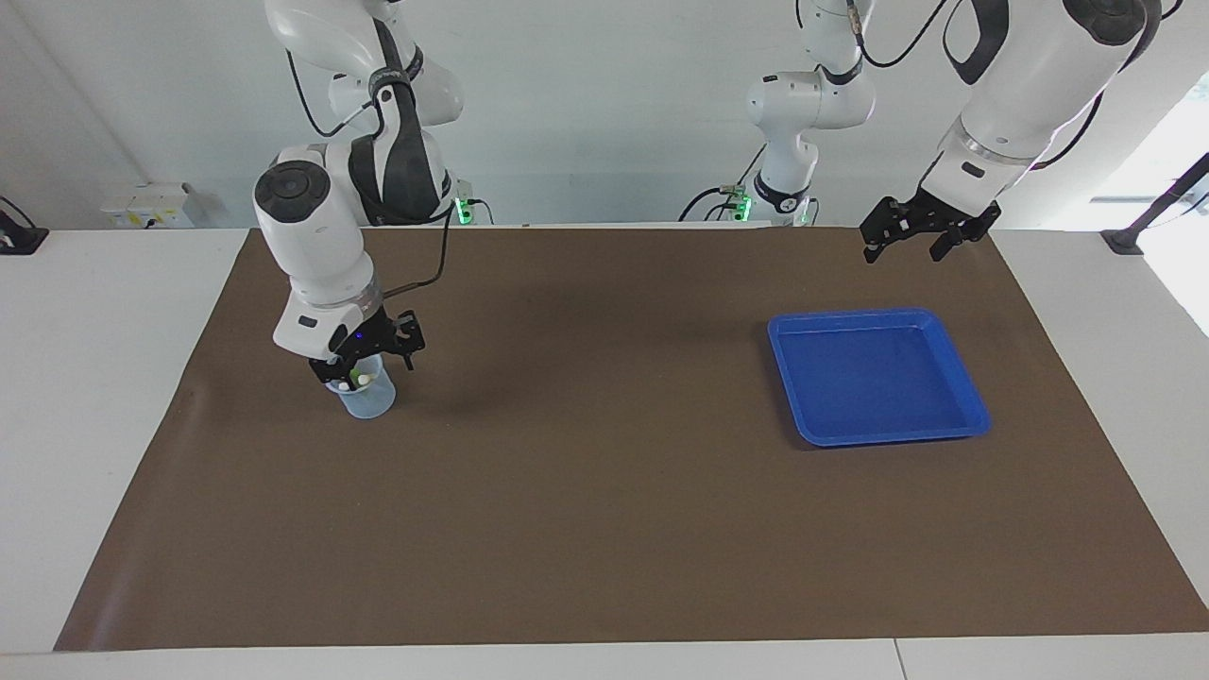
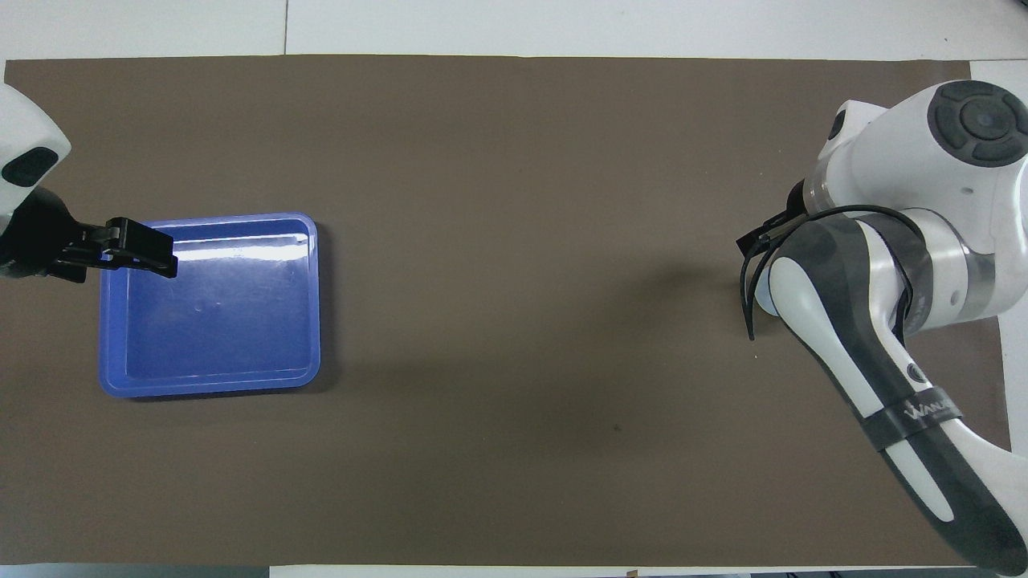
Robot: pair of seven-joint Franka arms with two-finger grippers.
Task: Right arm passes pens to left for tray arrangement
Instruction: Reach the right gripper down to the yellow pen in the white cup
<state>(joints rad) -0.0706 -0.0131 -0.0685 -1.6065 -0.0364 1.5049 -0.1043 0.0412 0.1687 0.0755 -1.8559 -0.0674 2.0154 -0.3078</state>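
You have a small translucent bluish plastic cup point(image 1: 366, 397) standing on the brown table mat point(image 1: 604, 491) toward the right arm's end of the table. In it you can make out a green pen point(image 1: 356, 378) with a whitish cap end; the other pens are hidden by the gripper, so you cannot count them. The right arm's black two-finger gripper point(image 1: 362, 364) is right at the cup's mouth, its fingers still above the pen tops. Those fingers are apart, not pressed on a pen. From overhead, the right arm point(image 2: 891, 265) covers the cup almost entirely.

Well apart from the cup, toward the left arm's end, lies the shallow square bright blue plastic tray point(image 1: 956, 354) with rounded corners, flat on the mat with nothing in it. The left arm's black gripper point(image 1: 914, 236) waits in the air with its fingers spread apart and nothing between them, over the mat by the tray's edge nearer to the robots.
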